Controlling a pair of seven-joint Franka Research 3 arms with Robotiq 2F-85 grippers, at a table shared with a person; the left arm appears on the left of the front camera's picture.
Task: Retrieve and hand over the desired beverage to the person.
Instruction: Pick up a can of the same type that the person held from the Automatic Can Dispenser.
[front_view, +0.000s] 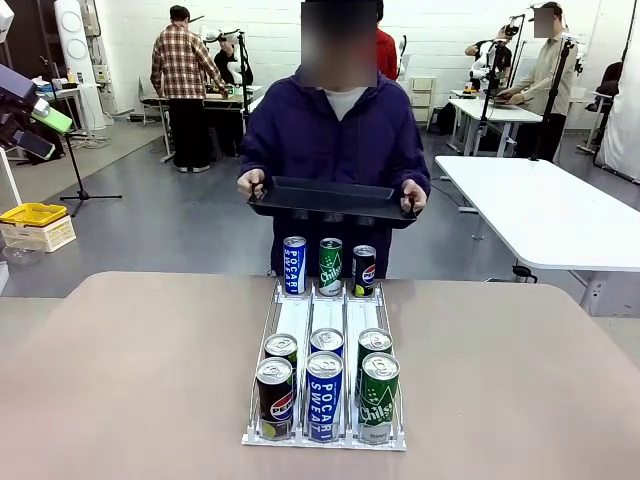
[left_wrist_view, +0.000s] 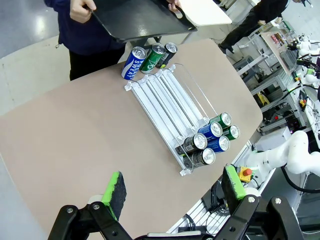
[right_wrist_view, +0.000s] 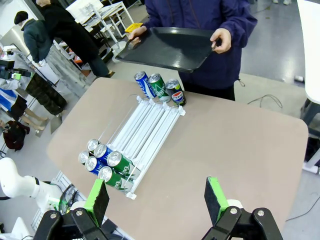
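The person (front_view: 335, 130) is holding a tray (front_view: 330, 195) beyond the can rack (front_view: 312, 312); left gripper (left_wrist_view: 172, 194) and right gripper (right_wrist_view: 157, 200) are hovering, fingers apart.

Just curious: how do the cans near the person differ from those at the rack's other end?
The far cans are three in one row; the near cans are six in two rows. Leftmost in the front view: Pocari Sweat far, Pepsi nearest. All stand upright.

Black left tool (left_wrist_view: 174, 186), green pads (left_wrist_view: 114, 194), black right tool (right_wrist_view: 156, 196), person (front_view: 335, 140) in navy hooded jacket
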